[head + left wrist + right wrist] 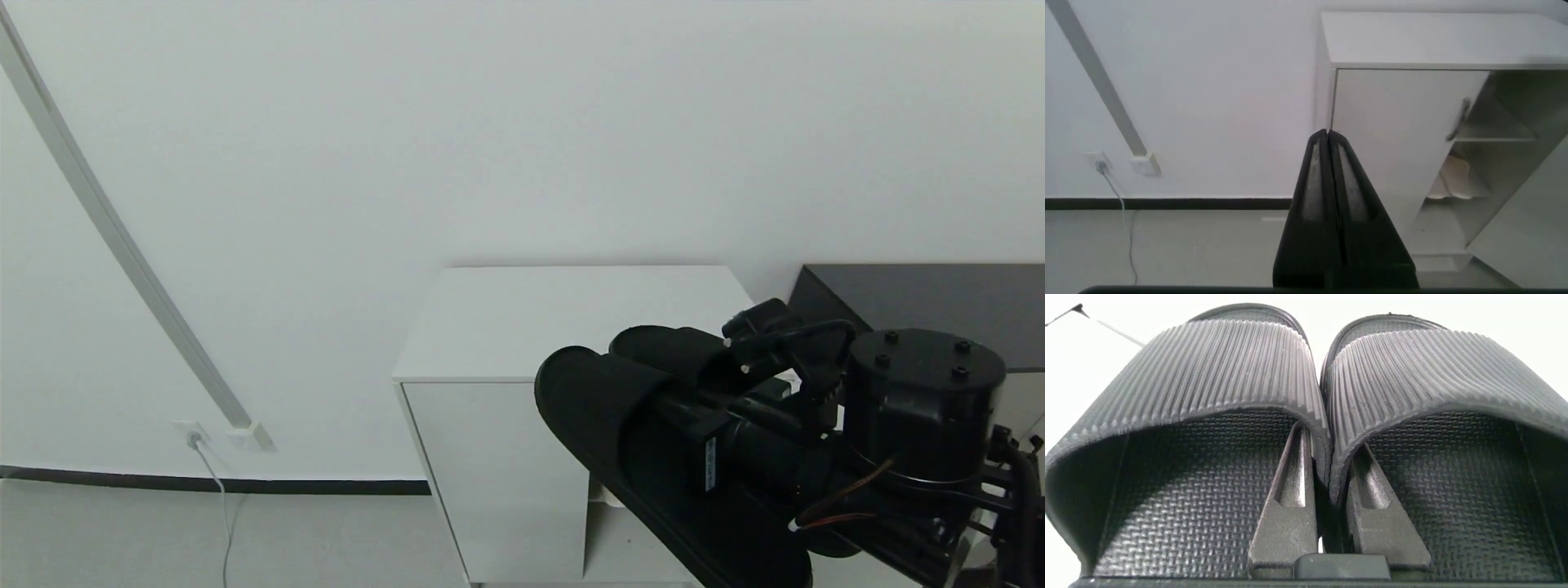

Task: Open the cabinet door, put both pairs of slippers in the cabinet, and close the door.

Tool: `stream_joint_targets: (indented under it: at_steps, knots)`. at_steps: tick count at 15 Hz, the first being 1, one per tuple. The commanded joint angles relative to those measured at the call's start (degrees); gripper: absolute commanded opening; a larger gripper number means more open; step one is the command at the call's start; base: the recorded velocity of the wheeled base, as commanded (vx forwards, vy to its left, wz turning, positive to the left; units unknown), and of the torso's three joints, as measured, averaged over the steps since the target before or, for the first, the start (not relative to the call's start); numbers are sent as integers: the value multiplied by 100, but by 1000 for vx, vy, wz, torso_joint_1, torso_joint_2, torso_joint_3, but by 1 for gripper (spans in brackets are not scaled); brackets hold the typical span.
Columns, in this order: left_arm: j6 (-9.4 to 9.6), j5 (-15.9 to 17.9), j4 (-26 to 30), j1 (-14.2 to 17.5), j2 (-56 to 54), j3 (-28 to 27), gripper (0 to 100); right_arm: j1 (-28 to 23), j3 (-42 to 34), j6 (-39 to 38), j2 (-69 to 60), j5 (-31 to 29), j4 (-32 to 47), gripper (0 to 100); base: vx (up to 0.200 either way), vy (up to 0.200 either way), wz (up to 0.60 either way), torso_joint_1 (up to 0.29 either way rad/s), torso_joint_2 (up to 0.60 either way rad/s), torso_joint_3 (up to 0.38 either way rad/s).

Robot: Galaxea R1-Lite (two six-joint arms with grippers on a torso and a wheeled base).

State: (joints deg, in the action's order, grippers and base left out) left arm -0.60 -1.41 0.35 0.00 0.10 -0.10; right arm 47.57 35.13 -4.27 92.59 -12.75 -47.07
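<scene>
The left gripper (1327,139) has its jaws pressed together on nothing and faces the white box-shaped cabinet (563,318), whose open bay (608,535) sits at lower centre of the head view. The right gripper (1327,445) has its jaws clamped on the adjoining inner walls of the black ribbed rubber slipper pair (596,400) at lower right. The pair's long axis runs toes-first toward the cabinet, so the right arm is nearer.

Plain indoor room: white cabinet (498,457), bare wall (490,122), socket (189,431), tiled floor (122,539).
</scene>
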Motion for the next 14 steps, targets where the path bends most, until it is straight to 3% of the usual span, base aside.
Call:
stream_joint_targets:
  at_steps: [1, 6, 14]
  knots:
    - [-2, 1, 0, 0, -1, 1, 0, -28, -42, 31, 31, 1, -4, 0, 0, -200, 0, 7, 2, -2]
    - [-2, 1, 0, 0, -1, 1, 0, -28, -86, 66, 22, 1, -4, 0, 0, -200, 0, 0, 3, 1]
    - [-2, 1, 0, -9, -1, 1, 0, -28, -103, 93, 31, 10, -4, 0, 0, 0, 0, 0, 0, 0]
